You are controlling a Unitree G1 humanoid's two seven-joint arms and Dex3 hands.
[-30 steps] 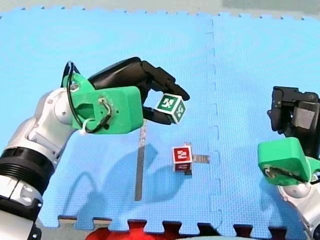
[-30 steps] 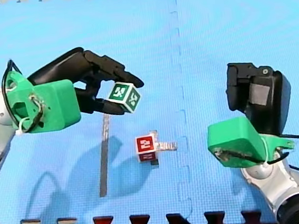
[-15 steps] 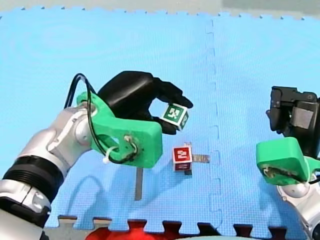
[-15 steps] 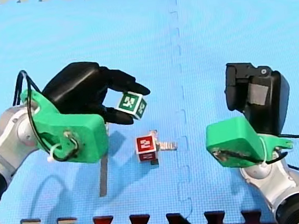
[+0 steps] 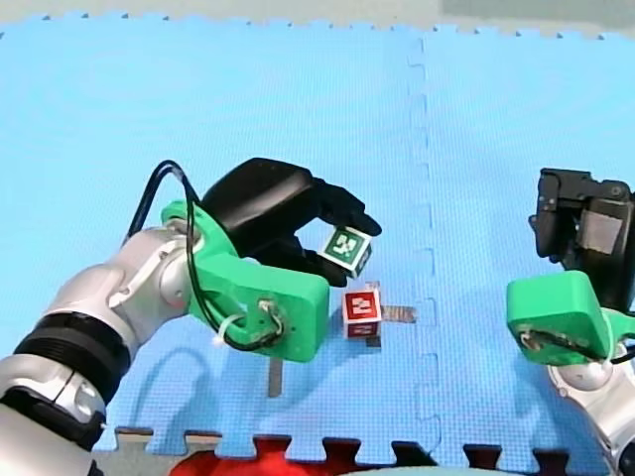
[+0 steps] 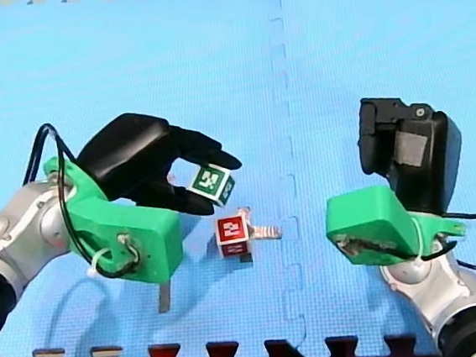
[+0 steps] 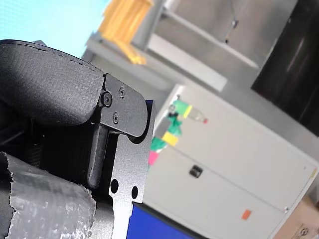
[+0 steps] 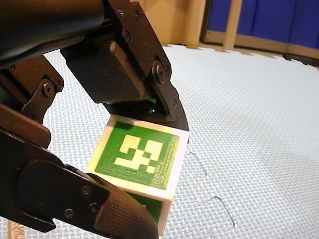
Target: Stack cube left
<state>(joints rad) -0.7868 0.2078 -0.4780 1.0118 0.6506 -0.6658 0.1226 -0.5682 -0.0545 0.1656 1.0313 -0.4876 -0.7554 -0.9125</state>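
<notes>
The left hand (image 5: 273,203) is seen clamped on the green cube (image 5: 346,248), which is pinched between its black fingers (image 5: 342,206). Since half a second ago the hand has been lowered and brought nearer the red cube (image 5: 361,309). The green cube is held tilted just above it, a little to the left, and apart from it. The red cube is left unmoved on the blue mat (image 5: 496,119). The right hand (image 5: 580,233) is found at the mat's right side, holding nothing.
</notes>
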